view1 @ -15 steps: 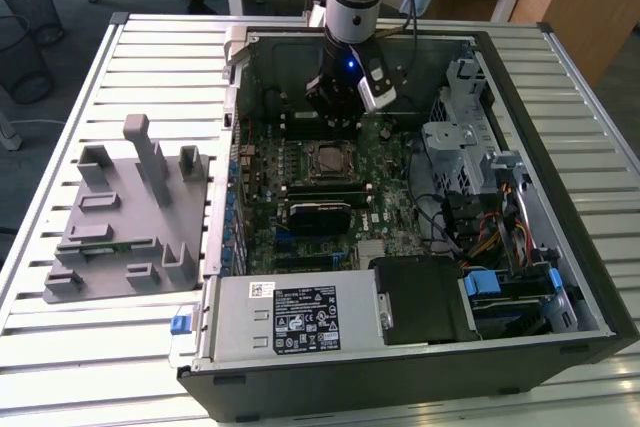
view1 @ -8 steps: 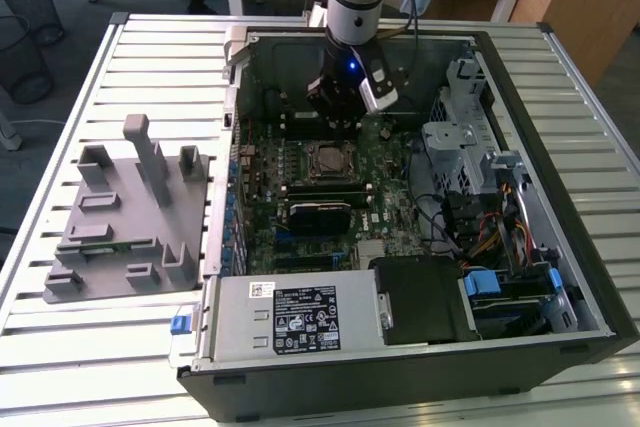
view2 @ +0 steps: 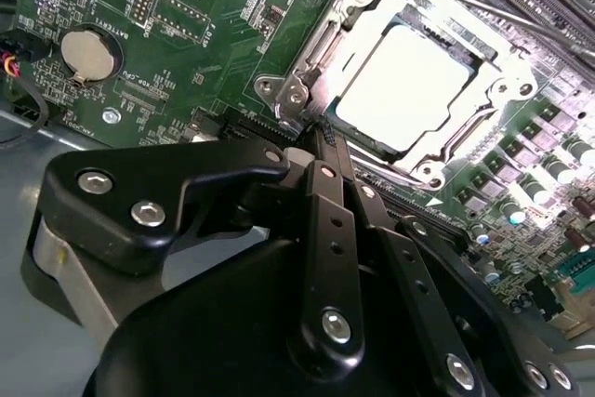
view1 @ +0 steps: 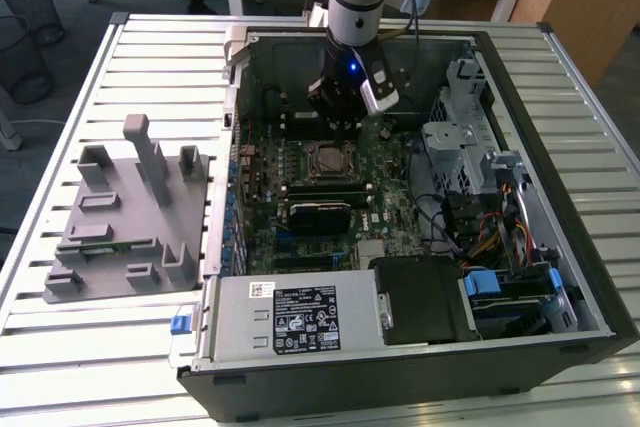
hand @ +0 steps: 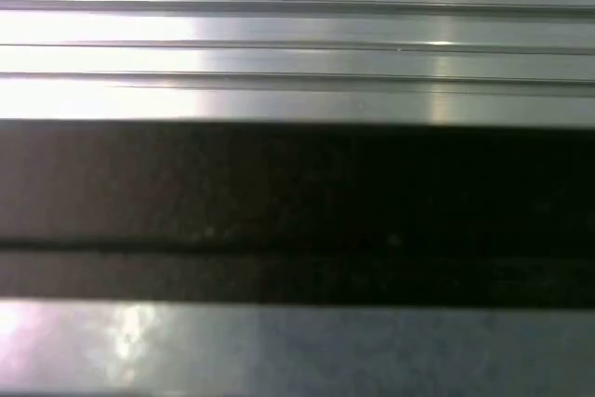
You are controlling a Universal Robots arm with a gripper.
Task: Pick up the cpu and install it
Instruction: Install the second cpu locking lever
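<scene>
Hand (view2: 325,141) beside one cpu (view2: 409,86) in socket (view2: 507,62).

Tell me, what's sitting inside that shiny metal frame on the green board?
The cpu, a flat silvery square, sits inside the metal frame on the green board. Whatever lies under the chip is covered, so I can't see it.

Ribbed silvery metal slatted table (view1: 130,57) carries two things. Grey plastic fixture plate with upright blocks and slots (view1: 125,217) lies flat toward the table edge on the exterior view's left. Open black desktop computer case lying on its side (view1: 420,347) sits just beside it, covering the table's middle and the exterior view's right portion.
</scene>
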